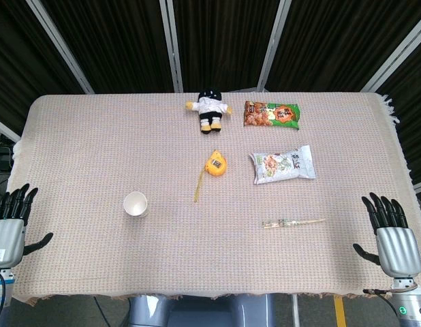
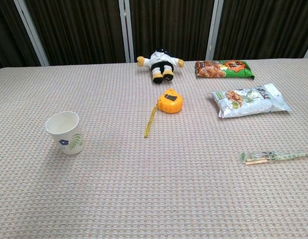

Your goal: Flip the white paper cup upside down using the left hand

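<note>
The white paper cup (image 1: 135,204) stands upright with its mouth up on the left half of the table; the chest view shows a leaf print on the cup (image 2: 65,132). My left hand (image 1: 9,223) hangs at the table's left edge, well left of the cup, fingers spread and holding nothing. At the right edge my right hand (image 1: 391,235) is likewise spread and empty. Neither hand appears in the chest view.
A yellow tape measure (image 1: 214,165) with its wrist strap stretched out lies mid-table. Behind it sit a small doll (image 1: 210,110) and a snack bag (image 1: 272,114). A second snack bag (image 1: 283,165) and wrapped chopsticks (image 1: 292,222) lie to the right.
</note>
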Action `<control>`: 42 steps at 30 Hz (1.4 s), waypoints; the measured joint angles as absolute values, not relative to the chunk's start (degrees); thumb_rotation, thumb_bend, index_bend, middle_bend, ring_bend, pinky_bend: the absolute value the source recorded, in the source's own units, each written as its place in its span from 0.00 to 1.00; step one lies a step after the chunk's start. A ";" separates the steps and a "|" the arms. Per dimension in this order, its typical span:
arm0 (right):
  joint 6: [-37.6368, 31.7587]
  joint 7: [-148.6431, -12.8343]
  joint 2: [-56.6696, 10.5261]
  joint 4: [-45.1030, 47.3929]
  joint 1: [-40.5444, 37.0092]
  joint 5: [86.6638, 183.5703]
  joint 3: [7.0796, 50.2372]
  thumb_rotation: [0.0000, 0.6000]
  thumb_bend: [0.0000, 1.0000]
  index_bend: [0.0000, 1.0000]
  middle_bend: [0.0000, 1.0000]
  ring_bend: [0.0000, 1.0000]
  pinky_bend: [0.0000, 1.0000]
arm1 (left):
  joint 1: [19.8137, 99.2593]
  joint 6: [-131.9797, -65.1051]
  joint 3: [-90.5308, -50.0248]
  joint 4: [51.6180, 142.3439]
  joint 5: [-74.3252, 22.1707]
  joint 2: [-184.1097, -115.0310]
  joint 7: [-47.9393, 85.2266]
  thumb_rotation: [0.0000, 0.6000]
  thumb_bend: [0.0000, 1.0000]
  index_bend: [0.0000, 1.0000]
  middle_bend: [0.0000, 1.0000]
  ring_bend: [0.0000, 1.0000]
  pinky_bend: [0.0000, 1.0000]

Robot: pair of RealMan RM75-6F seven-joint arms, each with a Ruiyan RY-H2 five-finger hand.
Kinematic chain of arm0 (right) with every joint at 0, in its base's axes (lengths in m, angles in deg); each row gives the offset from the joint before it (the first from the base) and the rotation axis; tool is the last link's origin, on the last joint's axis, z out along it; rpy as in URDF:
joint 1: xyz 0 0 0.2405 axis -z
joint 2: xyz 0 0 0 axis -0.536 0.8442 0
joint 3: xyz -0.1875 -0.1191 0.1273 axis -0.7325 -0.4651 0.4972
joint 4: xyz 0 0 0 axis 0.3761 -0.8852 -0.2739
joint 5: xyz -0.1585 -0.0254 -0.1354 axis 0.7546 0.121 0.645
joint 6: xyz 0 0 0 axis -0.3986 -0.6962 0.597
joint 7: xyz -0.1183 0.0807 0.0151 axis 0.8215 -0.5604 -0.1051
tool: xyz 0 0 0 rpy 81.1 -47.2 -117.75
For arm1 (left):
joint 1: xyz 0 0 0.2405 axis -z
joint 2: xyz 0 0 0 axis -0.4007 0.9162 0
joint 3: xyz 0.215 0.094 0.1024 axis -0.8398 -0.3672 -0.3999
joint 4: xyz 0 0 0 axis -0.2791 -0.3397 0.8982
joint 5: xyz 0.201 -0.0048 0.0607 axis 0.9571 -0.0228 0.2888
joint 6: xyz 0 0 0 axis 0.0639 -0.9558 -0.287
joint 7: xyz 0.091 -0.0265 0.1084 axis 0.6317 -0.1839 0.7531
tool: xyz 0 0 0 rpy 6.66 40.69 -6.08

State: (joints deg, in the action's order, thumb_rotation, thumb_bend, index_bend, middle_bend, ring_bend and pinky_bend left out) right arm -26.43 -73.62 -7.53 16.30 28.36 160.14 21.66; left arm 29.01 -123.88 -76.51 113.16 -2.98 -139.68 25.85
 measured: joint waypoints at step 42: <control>-23.70 -74.37 -5.17 19.10 28.17 160.42 20.36 1.00 0.06 0.00 0.00 0.00 0.00 | 42.35 -103.51 -69.29 125.97 -19.56 -138.29 44.72 1.00 0.09 0.15 0.00 0.00 0.00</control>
